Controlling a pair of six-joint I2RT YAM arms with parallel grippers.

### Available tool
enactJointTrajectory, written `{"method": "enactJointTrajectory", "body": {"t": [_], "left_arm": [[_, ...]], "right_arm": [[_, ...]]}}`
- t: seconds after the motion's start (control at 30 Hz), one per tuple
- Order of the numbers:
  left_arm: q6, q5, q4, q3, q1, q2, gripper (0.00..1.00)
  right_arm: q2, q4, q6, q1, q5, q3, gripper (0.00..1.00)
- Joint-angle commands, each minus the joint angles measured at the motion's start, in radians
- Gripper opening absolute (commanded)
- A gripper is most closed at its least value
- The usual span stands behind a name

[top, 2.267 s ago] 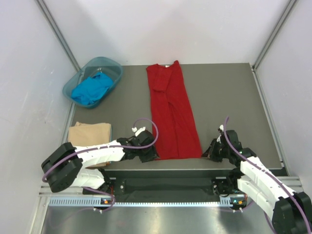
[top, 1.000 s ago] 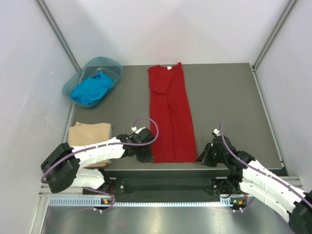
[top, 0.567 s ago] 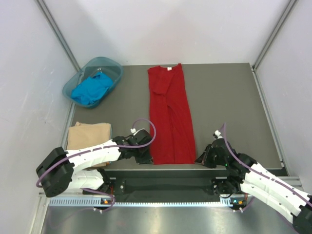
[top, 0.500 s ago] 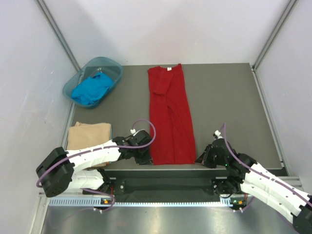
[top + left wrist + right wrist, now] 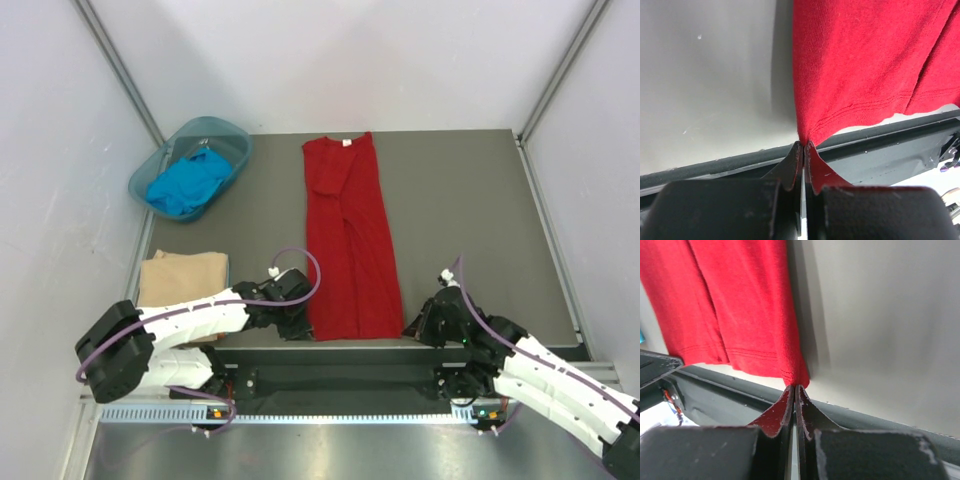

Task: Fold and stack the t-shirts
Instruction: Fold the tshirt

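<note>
1. Red shirt (image 5: 348, 240) lies as a long narrow strip down the middle of the desk (image 5: 470, 220). The collar and its small white label are at the far edge, and the hem is right at the near edge.
2. It's folded lengthwise, with one sleeve laid over the top near the collar.
3. Left hand (image 5: 802, 148) is at the near left hem corner. Its fingers are pressed together, pinching that corner, and the cloth draws to a point between the tips.
4. Right hand (image 5: 794, 389) is at the near right hem corner. It too is pressed together, nipping the stitched hem right at the corner.
5. So the shirt runs away from both hands, with the hem strung between them along the desk's front lip.
6. Both hands sit low at that lip, one on either side of the strip, wrists angled inward toward it.
7. Tan shirt (image 5: 180, 275) lies folded flat at the near left, apart from the red one. The left arm passes across its near edge.
8. Blue shirt (image 5: 185, 183) is crumpled in the teal basin (image 5: 232, 135) at the far left corner, well apart from both hands.
</note>
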Motion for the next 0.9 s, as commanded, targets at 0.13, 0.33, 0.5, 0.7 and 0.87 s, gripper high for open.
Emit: {"method": "enactJointTrajectory", "body": {"t": [0.13,0.33,0.5,0.7,0.87], "left_arm": [[0.026,0.035,0.048,0.036,0.019,0.042,0.00],[0.089,0.097,0.099,0.085,0.150,0.068,0.00],[0.187,0.109,0.048,0.219,0.243,0.176,0.00],[0.290,0.097,-0.028,0.426,0.363,0.340,0.00],[0.360,0.071,-0.091,0.625,0.455,0.472,0.00]], "right_arm": [[0.103,0.048,-0.072,0.019,0.049,0.075,0.00],[0.282,0.103,-0.165,0.018,0.090,0.193,0.00],[0.443,0.123,-0.274,-0.004,0.112,0.360,0.00],[0.655,0.152,-0.426,-0.120,0.081,0.546,0.00],[0.877,0.154,-0.555,-0.248,0.008,0.747,0.00]]}}
